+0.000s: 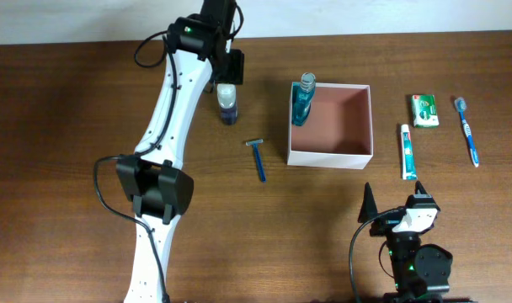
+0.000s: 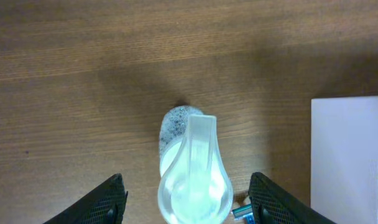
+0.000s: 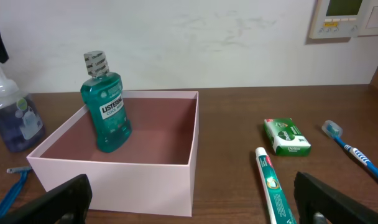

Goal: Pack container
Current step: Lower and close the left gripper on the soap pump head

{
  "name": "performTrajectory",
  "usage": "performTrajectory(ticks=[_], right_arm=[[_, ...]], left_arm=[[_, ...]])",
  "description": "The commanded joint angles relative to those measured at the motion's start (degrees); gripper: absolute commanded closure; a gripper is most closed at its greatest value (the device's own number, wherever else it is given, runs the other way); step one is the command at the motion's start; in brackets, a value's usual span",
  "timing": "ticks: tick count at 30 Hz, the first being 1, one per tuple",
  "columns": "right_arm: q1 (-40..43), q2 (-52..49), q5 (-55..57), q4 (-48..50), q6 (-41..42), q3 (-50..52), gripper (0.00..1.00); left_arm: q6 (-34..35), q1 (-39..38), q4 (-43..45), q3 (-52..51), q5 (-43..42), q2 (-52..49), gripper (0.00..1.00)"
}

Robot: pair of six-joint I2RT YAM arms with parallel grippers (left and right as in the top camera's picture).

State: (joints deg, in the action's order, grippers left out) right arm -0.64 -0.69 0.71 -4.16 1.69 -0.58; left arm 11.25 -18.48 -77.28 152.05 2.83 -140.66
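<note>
The container (image 1: 332, 156) is a square white-walled box with a pinkish-brown inside, right of the table's centre. A teal mouthwash bottle (image 1: 302, 99) stands upright in its far left corner, also seen in the right wrist view (image 3: 108, 112). To the container's left stands a clear pump bottle (image 1: 227, 103) of bluish liquid. My left gripper (image 2: 188, 202) is open and straddles this bottle (image 2: 192, 174), with a gap on each side. My right gripper (image 1: 395, 198) is open at the near edge, facing the container (image 3: 114, 183), with nothing between its fingers.
A blue razor (image 1: 258, 158) lies between the pump bottle and the container. Right of the container lie a toothpaste tube (image 1: 406, 151), a small green packet (image 1: 424, 110) and a blue toothbrush (image 1: 468, 130). The wall stands behind the table's far edge.
</note>
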Motion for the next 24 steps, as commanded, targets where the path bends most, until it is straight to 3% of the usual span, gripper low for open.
performTrajectory(ticks=[1,24], right_arm=[[-0.42,0.44,-0.28,-0.42,0.02,0.26,0.01],[-0.42,0.44,-0.26,-0.42,0.02,0.26,0.01]], left_arm=[[-3.54,0.00,0.83,-1.38,-1.81,1.70,0.35],[-3.39,0.00,3.54,-3.89,-1.60,0.85,0.35]])
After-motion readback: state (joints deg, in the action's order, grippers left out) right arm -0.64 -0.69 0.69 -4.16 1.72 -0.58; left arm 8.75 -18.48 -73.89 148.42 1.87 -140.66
